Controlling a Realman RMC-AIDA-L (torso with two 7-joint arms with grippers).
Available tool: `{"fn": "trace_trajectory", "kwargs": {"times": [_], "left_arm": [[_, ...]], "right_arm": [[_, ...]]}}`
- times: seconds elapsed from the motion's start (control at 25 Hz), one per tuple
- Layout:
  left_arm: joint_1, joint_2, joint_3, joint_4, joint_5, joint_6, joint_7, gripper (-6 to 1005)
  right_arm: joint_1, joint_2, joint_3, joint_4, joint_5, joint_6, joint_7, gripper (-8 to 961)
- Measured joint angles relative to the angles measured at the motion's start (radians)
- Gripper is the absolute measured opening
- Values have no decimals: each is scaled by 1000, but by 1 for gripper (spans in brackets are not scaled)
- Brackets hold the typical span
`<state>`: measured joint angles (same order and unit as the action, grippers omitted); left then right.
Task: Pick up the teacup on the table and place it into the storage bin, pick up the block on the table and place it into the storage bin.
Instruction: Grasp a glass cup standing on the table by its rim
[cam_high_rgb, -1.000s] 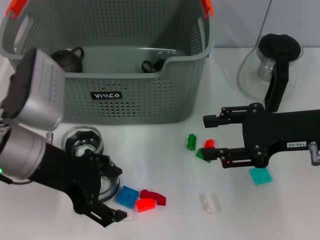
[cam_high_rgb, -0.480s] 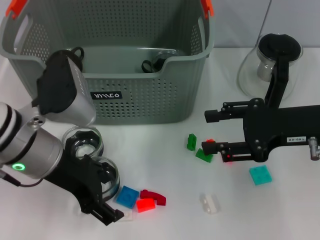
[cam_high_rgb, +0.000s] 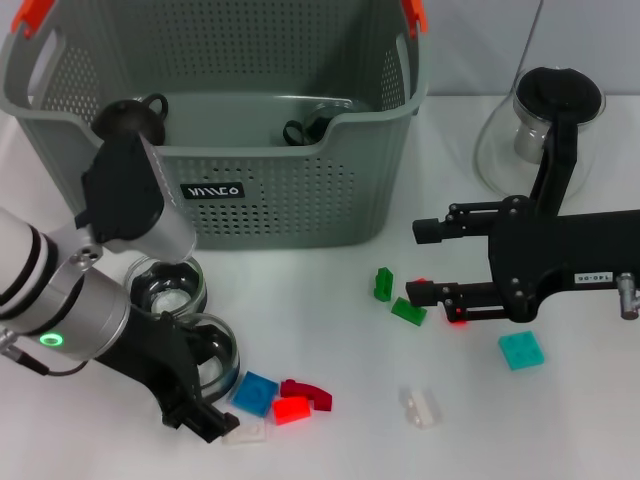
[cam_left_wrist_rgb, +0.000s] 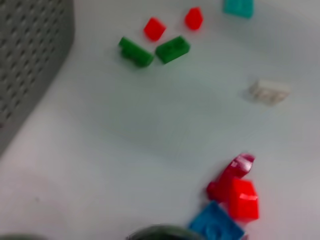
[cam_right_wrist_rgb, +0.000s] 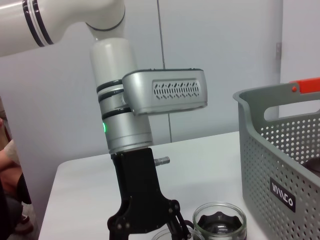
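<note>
While the white table (cam_high_rgb: 330, 330) is filling most of the head view, the storage bin (cam_high_rgb: 300, 205) is sitting across the upper left and centre of the frame, its orange-red clips at the top corners and a dark teacup (cam_high_rgb: 140, 118) lying inside at its left, with another dark cup (cam_high_rgb: 305, 130) near the middle.

At the lower left the left gripper (cam_high_rgb: 205, 385) is reaching down around a glass teacup (cam_high_rgb: 205, 360) — its dark fingers are standing on either side of the rim, but whether they are pressing on it I cannot tell. A second glass cup (cam_high_rgb: 165, 285) is sitting just above it.

Blocks are lying scattered on the table: a blue block (cam_high_rgb: 256, 392), a bright red block (cam_high_rgb: 291, 409) and a dark red block (cam_high_rgb: 308, 392) touching one another at bottom centre, a clear block (cam_high_rgb: 420, 405) to their right, and a teal block (cam_high_rgb: 521, 351) further right.

At the right the right gripper (cam_high_rgb: 420, 262) is hovering with its fingers spread wide — the lower finger is lying just beside a green block (cam_high_rgb: 407, 311) and a small red block (cam_high_rgb: 458, 318). An upright green block (cam_high_rgb: 383, 283) is standing nearby. A glass pot (cam_high_rgb: 545, 125) is sitting at the upper right.

In the right wrist view, a pale wall (cam_right_wrist_rgb: 220, 50) is standing behind the table.
</note>
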<state>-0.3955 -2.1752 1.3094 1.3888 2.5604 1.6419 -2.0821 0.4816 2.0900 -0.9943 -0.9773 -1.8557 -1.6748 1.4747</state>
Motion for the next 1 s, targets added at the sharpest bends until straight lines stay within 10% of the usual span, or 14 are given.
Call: {"fn": "trace_trajectory", "kwargs": {"times": [0.6, 1.0], "left_arm": [[-7, 1, 13, -72, 15, -61, 17, 834], [-16, 3, 10, -101, 13, -113, -19, 628]], "right_arm": [[1, -2, 11, -2, 0, 3, 4, 718], [3, -2, 37, -7, 0, 7, 4, 718]]}}
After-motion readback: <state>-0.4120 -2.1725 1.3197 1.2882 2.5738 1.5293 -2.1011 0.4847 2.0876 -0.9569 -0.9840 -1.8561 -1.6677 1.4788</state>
